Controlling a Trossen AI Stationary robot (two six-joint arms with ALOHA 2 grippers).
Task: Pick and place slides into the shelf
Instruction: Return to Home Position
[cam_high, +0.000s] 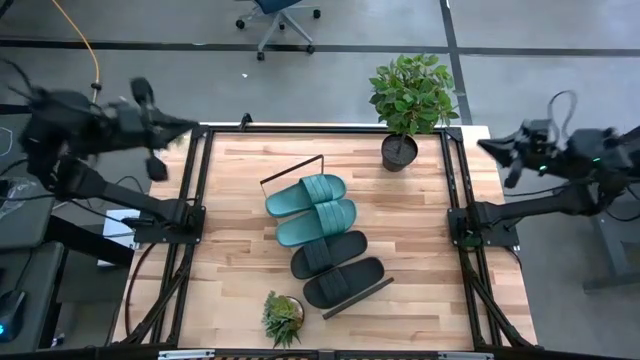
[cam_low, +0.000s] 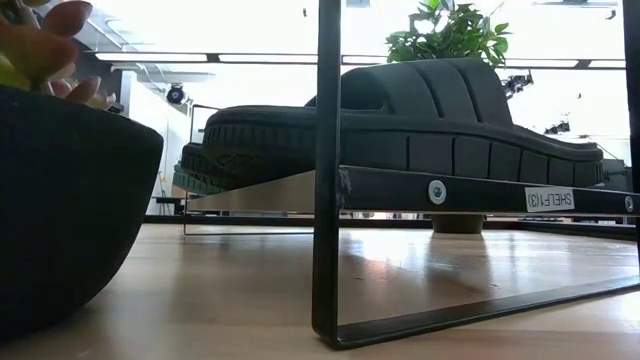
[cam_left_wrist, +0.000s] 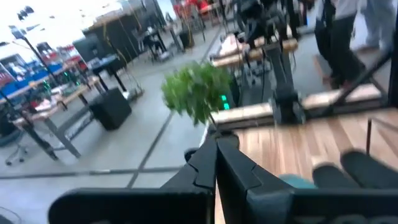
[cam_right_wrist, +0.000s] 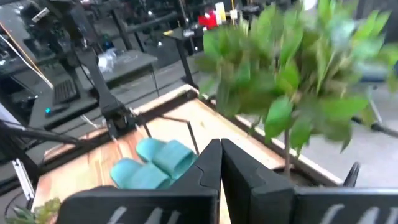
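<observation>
Beside the table (cam_high: 235, 250) — pincers (cam_high: 188, 125) (cam_high: 484, 146) closed, empty

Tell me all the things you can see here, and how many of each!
teal slides: two, teal-green, side by side on the far half of the shelf.
black slides: two, black, on the near half of the shelf, next to the teal pair.
shelf: one, light wood on a black wire frame, mid-table, under all four slides.
leafy potted plant: one, green in a dark pot, far right corner of the table.
succulent: one, small, green, potted, near edge of the table.
tabletop: one, light planked wood.
office chair: one, blue, on the floor beyond the table.
left gripper: one, dark, shut, off the table's left side.
right gripper: one, dark, shut, off the table's right side.
</observation>
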